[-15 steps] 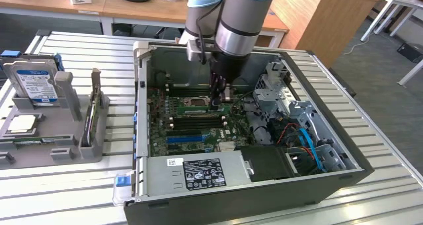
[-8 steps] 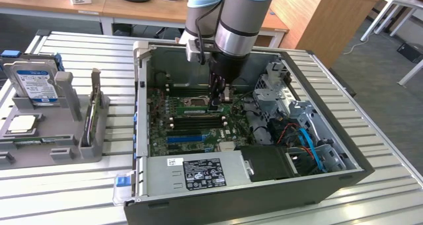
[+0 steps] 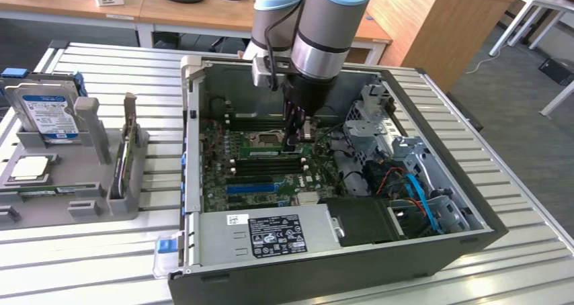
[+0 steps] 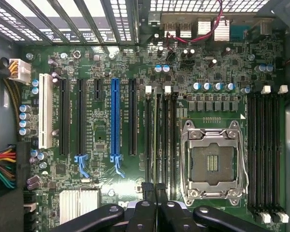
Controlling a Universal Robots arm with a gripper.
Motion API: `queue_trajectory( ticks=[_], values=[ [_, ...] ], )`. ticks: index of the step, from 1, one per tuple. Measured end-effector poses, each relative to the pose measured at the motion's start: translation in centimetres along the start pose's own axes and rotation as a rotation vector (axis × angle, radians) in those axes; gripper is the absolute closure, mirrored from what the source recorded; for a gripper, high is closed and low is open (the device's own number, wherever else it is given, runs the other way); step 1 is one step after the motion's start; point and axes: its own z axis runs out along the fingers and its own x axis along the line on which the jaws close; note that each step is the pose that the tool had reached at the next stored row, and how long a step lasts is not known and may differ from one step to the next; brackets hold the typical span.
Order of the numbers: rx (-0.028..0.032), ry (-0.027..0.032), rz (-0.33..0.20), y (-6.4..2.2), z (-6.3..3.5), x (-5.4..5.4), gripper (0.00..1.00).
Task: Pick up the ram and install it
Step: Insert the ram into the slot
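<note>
The ram point(image 3: 269, 152) is a thin green stick with a pale label. It lies along a memory slot just beside the CPU socket point(image 3: 267, 140), inside the open computer case point(image 3: 193, 150). In the wrist view the ram point(image 4: 159, 140) shows edge-on, between empty black slots. My gripper point(image 3: 302, 142) reaches down into the case and is shut, its tips over the stick's end toward the exterior view's right. The black fingertips point(image 4: 149, 189) sit together at that end of the ram. I cannot tell whether they touch it.
A grey holder point(image 3: 72, 184) at the exterior view's left carries a blue-labelled hard drive point(image 3: 47, 117) and a processor chip point(image 3: 31, 167). Inside the case are the power supply point(image 3: 269, 234), drive cages point(image 3: 377, 117), blue cables point(image 3: 417, 191), and more slots point(image 4: 266, 150) past the socket point(image 4: 213, 162).
</note>
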Motion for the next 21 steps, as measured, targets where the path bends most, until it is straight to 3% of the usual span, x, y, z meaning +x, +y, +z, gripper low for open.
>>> queue_trajectory(
  ticks=[21],
  values=[
    [0.0003, -0.0002, 0.0, -0.03, 1.03, 0.2, 0.88]
  ],
)
